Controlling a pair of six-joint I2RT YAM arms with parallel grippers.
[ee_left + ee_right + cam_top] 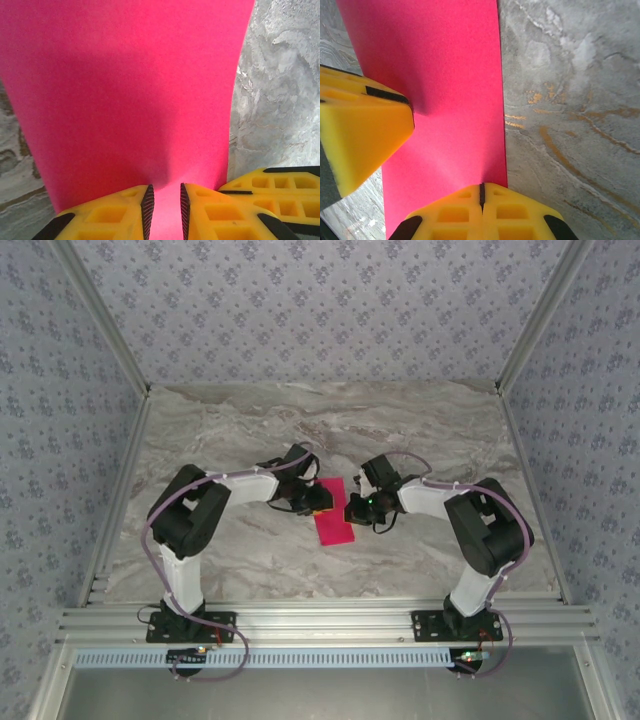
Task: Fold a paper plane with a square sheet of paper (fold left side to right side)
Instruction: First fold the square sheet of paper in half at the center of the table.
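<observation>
Lying flat mid-tabletop, the pink sheet of paper is a narrow strip between both arms. Left hand: jaws narrowly apart, tips on the strip. Right hand: fully closed at the strip's edge, can't tell if it pinches paper.

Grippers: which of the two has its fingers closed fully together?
The right gripper: its fingers meet with no gap. The left gripper has a narrow gap, pink paper showing in it.

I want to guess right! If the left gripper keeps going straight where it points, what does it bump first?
The pink sheet of paper, lying right before the left gripper on the marble table; its tips may already touch it.
</observation>
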